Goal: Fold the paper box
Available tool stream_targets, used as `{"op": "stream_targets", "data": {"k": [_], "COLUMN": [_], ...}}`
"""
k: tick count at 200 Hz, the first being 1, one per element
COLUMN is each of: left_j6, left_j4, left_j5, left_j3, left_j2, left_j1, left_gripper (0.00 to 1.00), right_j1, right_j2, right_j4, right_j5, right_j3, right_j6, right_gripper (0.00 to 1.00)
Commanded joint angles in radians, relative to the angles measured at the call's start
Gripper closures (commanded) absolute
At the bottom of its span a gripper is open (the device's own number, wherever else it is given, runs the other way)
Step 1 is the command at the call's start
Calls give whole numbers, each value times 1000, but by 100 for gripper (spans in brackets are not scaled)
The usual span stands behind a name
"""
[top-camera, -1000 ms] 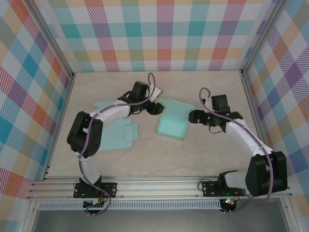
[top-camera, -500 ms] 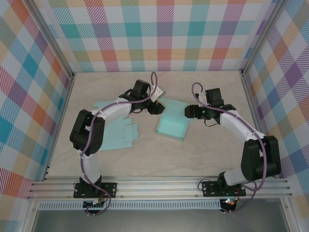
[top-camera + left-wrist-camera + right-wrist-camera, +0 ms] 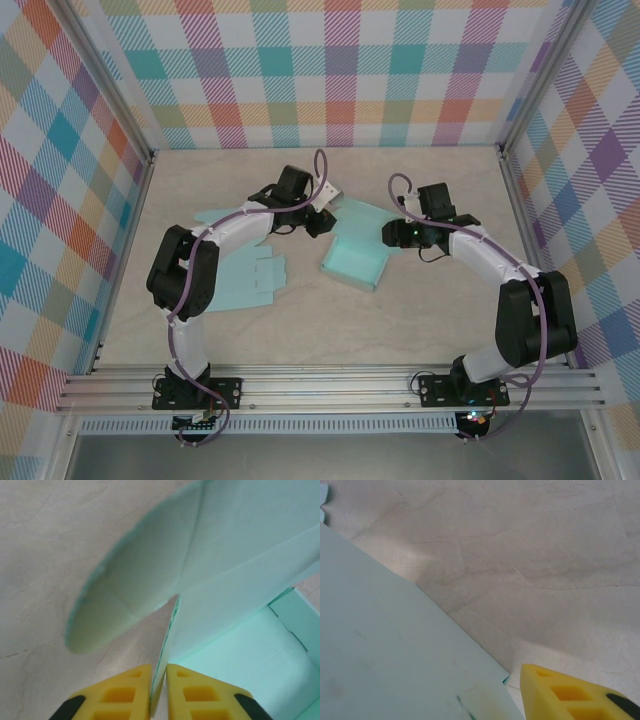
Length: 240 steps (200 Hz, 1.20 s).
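The teal paper box [image 3: 357, 256] lies half-formed mid-table, its walls partly raised. My left gripper [image 3: 318, 222] is at the box's far left corner. In the left wrist view its yellow fingers [image 3: 120, 692] are shut on the thin edge of an upright flap [image 3: 169, 630], with the box floor [image 3: 240, 665] to the right. My right gripper [image 3: 393, 235] is at the box's right wall. In the right wrist view one yellow finger [image 3: 570, 695] stands just outside the teal wall [image 3: 385, 650]. The wall hides the other finger.
Flat teal paper sheets [image 3: 245, 280] lie on the table left of the box, under the left arm. Another flat piece [image 3: 212, 217] lies further back left. Checked walls and metal frame posts [image 3: 520, 200] close the table in on three sides.
The left fingers have closed on the box flap. The right gripper has moved left up against the box's right wall, and the box has shifted slightly.
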Motion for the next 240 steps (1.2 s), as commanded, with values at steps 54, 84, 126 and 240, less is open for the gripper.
{"op": "stream_targets", "data": {"k": [54, 84, 126, 240], "left_j6": [-48, -90, -238, -456], "left_j4": [24, 41, 82, 259], "left_j5": [-136, -180, -328, -507], "left_j3": [-11, -17, -32, -153], "left_j2": [-22, -39, -73, -170], "left_j1": [-47, -61, -108, -174], "left_gripper": [100, 100, 100, 100], "right_j1": [26, 37, 85, 120], "right_j2": [-4, -7, -8, 60], "right_j4": [-20, -10, -12, 43], "right_j5": [135, 162, 274, 353], "right_j3": [25, 25, 51, 116], "right_j6": [-14, -5, 3, 159], "right_gripper": [63, 69, 71, 63]}}
